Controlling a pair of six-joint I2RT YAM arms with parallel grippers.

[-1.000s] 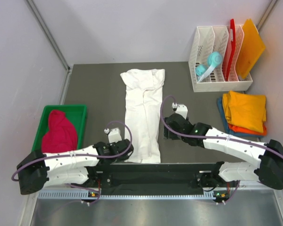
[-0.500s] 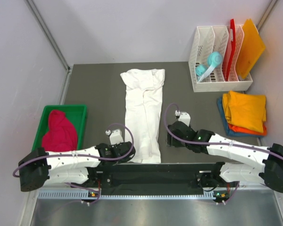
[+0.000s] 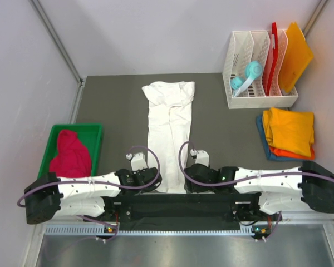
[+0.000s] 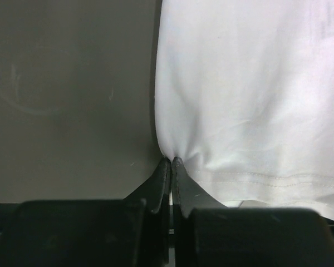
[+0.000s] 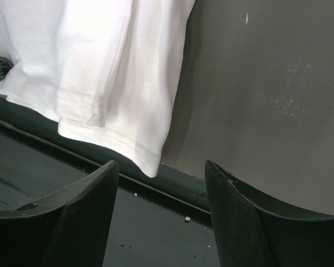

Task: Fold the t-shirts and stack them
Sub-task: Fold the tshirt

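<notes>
Near edge: left claw (image 4: pixel 171 161) is fully closed, pinching the left hem corner of the white t-shirt (image 3: pixel 170 130); cloth puckers at the tips. Right claw (image 5: pixel 161 164) stands open with nothing held, hovering just beside the right hem corner at the near edge of the counter (image 3: pixel 117 105). Shirt lies mid-counter as a long narrow strip, sides folded in, collar end far.

Step judged: taking both hem corners for the crosswise fold. Next: right claw must close on its corner.

Left: crimson-pink t-shirt (image 3: pixel 71 156) bunched in green tray (image 3: pixel 78 127). Right, farther: stack of folded t-shirts (image 3: pixel 289 130). Far: white rack (image 3: pixel 239 55). No legible writing or labels anywhere
</notes>
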